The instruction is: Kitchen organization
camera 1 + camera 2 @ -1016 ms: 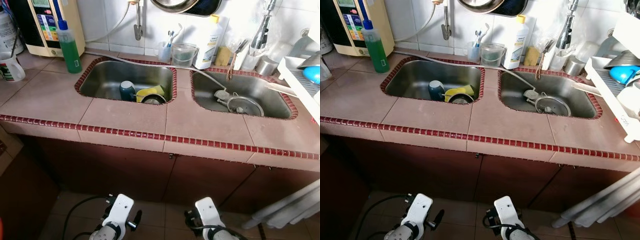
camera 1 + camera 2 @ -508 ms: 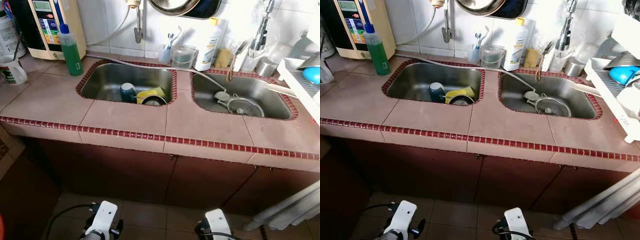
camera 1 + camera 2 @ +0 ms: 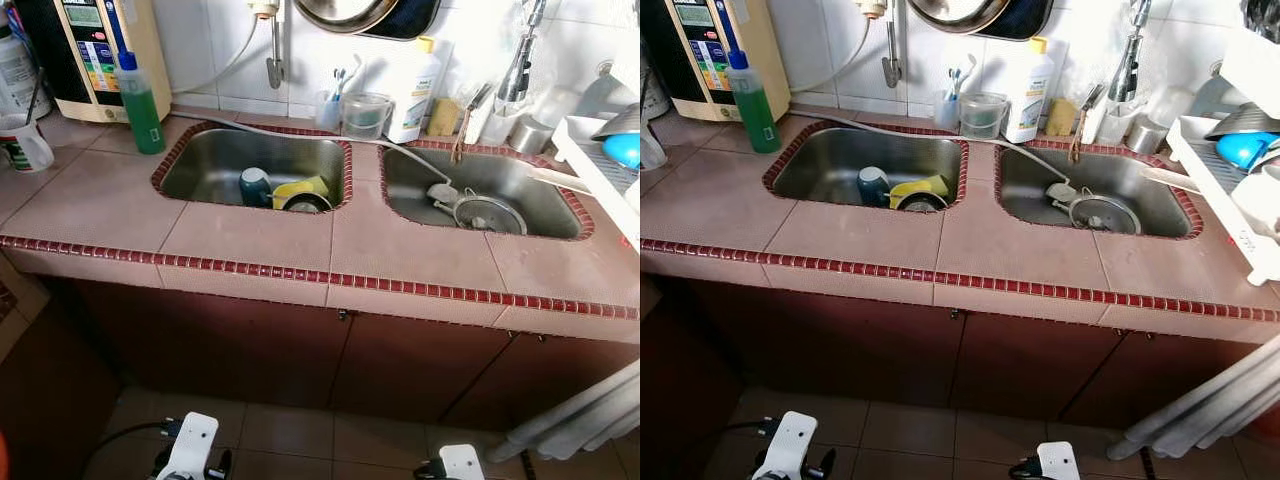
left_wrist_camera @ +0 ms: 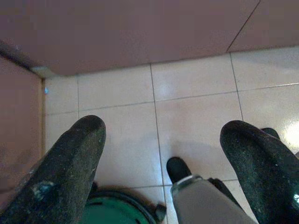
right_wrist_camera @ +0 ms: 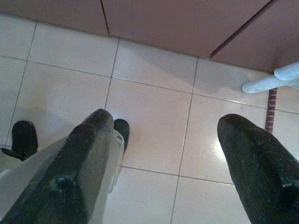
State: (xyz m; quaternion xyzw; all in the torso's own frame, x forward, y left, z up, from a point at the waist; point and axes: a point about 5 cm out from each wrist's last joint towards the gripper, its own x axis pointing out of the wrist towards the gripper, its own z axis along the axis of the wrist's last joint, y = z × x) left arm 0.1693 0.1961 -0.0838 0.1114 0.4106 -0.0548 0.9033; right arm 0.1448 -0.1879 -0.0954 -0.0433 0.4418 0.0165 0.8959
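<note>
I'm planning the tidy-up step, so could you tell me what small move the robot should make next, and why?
Probably raise the left gripper toward the left sink: both arms hang low over the floor with fingers open and empty, while the dark cup and yellow dish there look closest to clear.

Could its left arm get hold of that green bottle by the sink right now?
Probably not yet. The left tool hangs open low by the floor, below the counter, while the green bottle stands at the back, left of the left sink. Nothing blocks it; the arm must rise first.

Left sink [image 3: 200, 170] holds a dark cup [image 3: 254, 184], upside down; yellow dish [image 3: 302, 188] beside it.
</note>
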